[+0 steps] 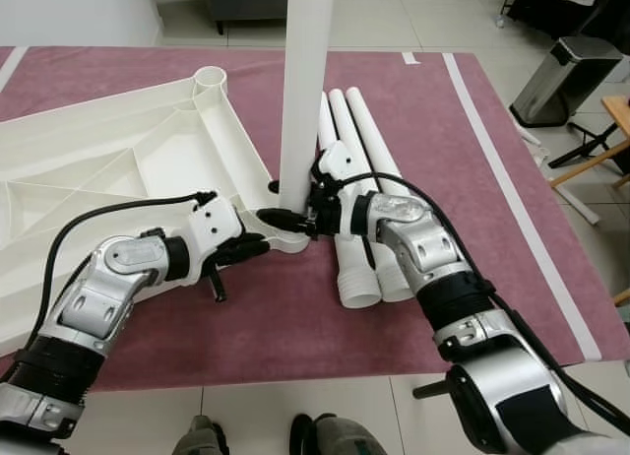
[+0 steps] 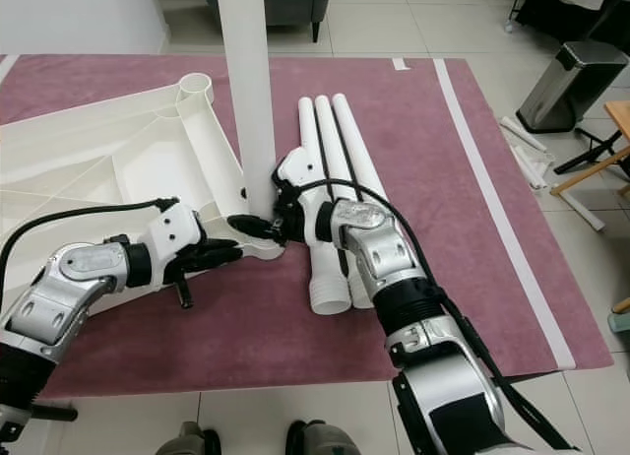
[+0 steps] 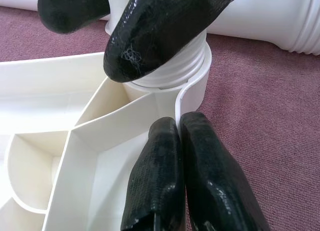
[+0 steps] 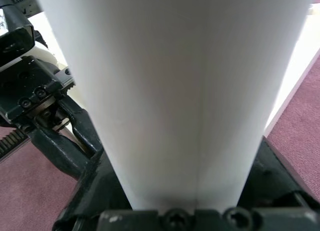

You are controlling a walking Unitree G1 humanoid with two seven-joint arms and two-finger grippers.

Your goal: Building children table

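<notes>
The white tabletop (image 1: 118, 150) lies upside down on a maroon rug. A white table leg (image 1: 303, 81) stands upright in its near corner socket; its threaded base (image 3: 172, 71) sits in that socket. My right gripper (image 1: 292, 217) is shut on the leg just above the socket, one finger on each side of the leg (image 4: 170, 81). My left gripper (image 1: 251, 246) reaches in from the left, and its fingers (image 3: 160, 176) are shut on the thin rim of the tabletop (image 3: 182, 98) beside the socket.
Three spare white legs (image 1: 359, 160) lie side by side on the rug just right of the upright leg. An empty socket (image 1: 209, 78) shows at the tabletop's far corner. A grey bin (image 1: 566, 76) and wooden furniture (image 1: 600, 160) stand on the tiles to the right.
</notes>
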